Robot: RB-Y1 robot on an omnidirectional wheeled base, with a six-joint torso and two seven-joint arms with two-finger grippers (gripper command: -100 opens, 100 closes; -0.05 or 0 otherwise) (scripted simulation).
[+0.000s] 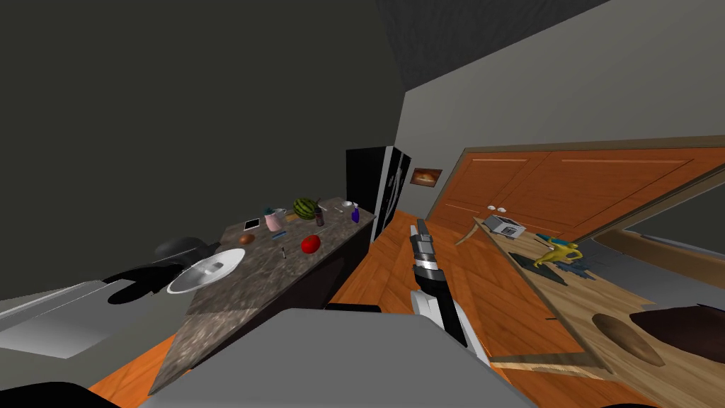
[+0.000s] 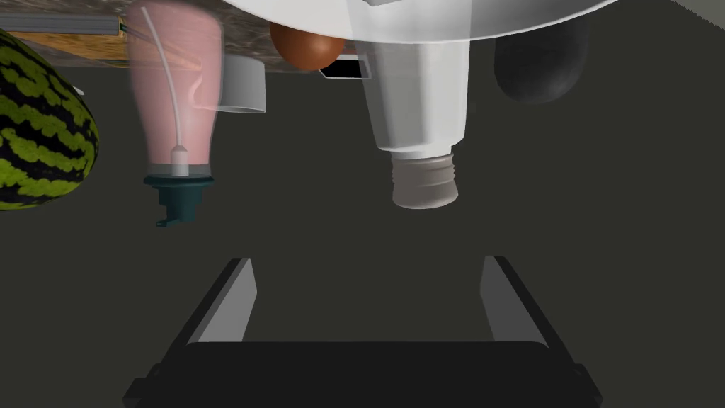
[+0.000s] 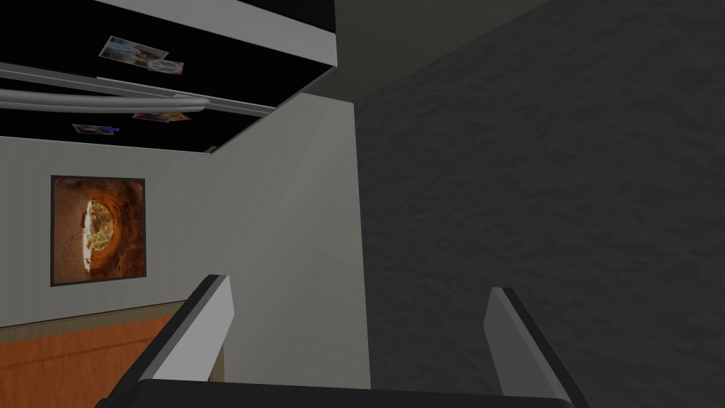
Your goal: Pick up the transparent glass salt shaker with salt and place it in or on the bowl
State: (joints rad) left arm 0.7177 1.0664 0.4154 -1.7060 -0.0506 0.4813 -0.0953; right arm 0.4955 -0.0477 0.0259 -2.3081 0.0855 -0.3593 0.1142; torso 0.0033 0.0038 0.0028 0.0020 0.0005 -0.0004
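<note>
Logged bowl (image 1: 205,271) at the left edge of the dark speckled tabletop (image 1: 276,283), rim reaching just past it. Took from head view the orange floor (image 1: 382,276) as an open aisle between this and a second, wooden tabletop (image 1: 566,304). Saw right arm (image 1: 432,273) stretched above that aisle, right pincer (image 1: 420,227) open, gripping nothing.

Took close detail from left wrist view: salt shaker (image 2: 418,106) standing with base in the white translucent bowl, cap end away from it. Noted clear, pale, flat-sided body narrowing to a grey threaded cap. Logged left pincer (image 2: 368,260) open and empty, facing the shaker, apart from it. Noted pink pump bottle (image 2: 177,106), watermelon (image 2: 42,127) and brown ball (image 2: 306,46) off to one side of the shaker.
</note>
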